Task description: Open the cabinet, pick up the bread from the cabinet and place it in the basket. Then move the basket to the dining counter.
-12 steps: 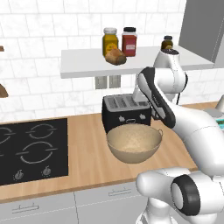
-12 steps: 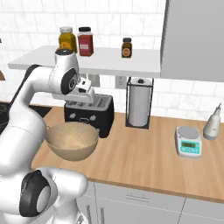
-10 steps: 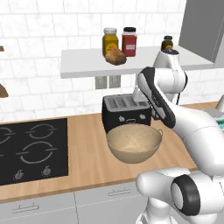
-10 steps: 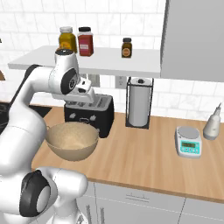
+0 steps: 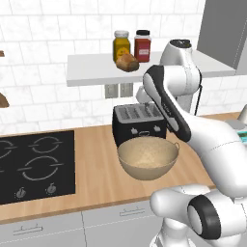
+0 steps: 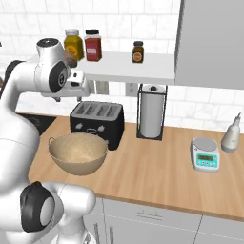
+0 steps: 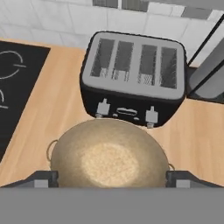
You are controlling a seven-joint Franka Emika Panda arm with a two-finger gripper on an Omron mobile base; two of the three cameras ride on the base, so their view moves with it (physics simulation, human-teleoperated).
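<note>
Gripper (image 7: 112, 177) spread wide, nothing between my fingertips (image 7: 43, 178); they show as two dark tips at the bottom corners of the hand view, one on each side of the basket (image 7: 109, 151). I'm hanging above it and looking straight down into the bowl, which is empty. In the right base view my hand sits at upper left, above the toaster.

Basket (image 5: 147, 158) stands on the desk (image 5: 96, 159), just in front of the black four-slot toaster (image 5: 140, 126), its rim near the toaster's front face; can't tell whether they touch. That spot looks handy for a drop-in: out in front of the shelf, open top, wide mouth.

Bread (image 5: 127, 61) is up on the white shelf (image 5: 96, 72), upper middle of the left base view, just in front of the yellow jar (image 5: 121, 46) and beside the red jar (image 5: 143, 44). It lies in the open with no door in front of it. Grey cabinet door (image 6: 209, 43) at the upper right of the right base view looks closed, but the shelf beside it is open, so I judge the opening step done and the pick-up not yet done.

A small dark jar (image 6: 137, 51) stands farther along the shelf, well apart from the bread. Below the shelf, a paper towel holder (image 6: 152, 112) stands beside the toaster, then a kitchen scale (image 6: 206, 154) and a white bottle (image 6: 230, 138) toward the right edge. Black cooktop (image 5: 34, 164) lies at lower left of the left base view.

Next move, my guess: lift up to shelf level and close on the bread without nudging the jars behind it.
</note>
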